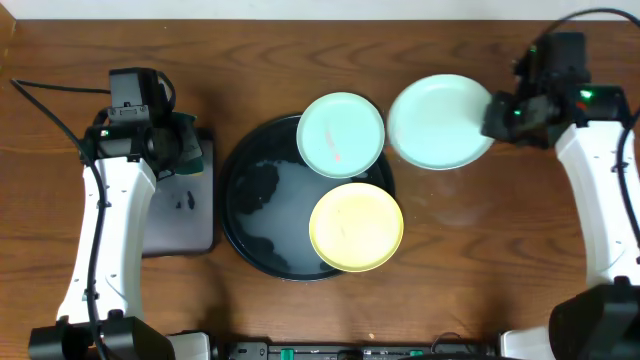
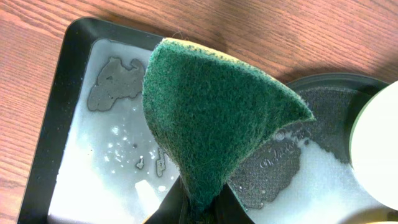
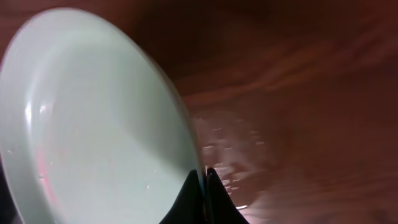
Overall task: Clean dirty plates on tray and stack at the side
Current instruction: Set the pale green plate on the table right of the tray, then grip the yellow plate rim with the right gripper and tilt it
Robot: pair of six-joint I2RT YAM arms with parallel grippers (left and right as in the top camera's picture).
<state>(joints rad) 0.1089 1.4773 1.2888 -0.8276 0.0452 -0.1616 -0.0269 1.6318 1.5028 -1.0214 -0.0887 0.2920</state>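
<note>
Nearest the bases: yellow plate sits on the tray at its near-right edge, overhanging the rim. The tray floor is wet with a soapy film. Further back, aqua plate lies on the far-right rim. It has a reddish smear, so it's not clean yet. Mint plate is off the tray to the right, tilted, pinched at its rim by the right tool. The right wrist view is dim: possibly a faint pink tinge low on it, can't confirm. Left tool is clamped on the green sponge over the small rectangular tray. Judgement: mint plate is at wipe-or-set-down. If setting down, lower it flat onto the surface, well clear of the tray, pinch tight until it rests — wet plastic slips.
</note>
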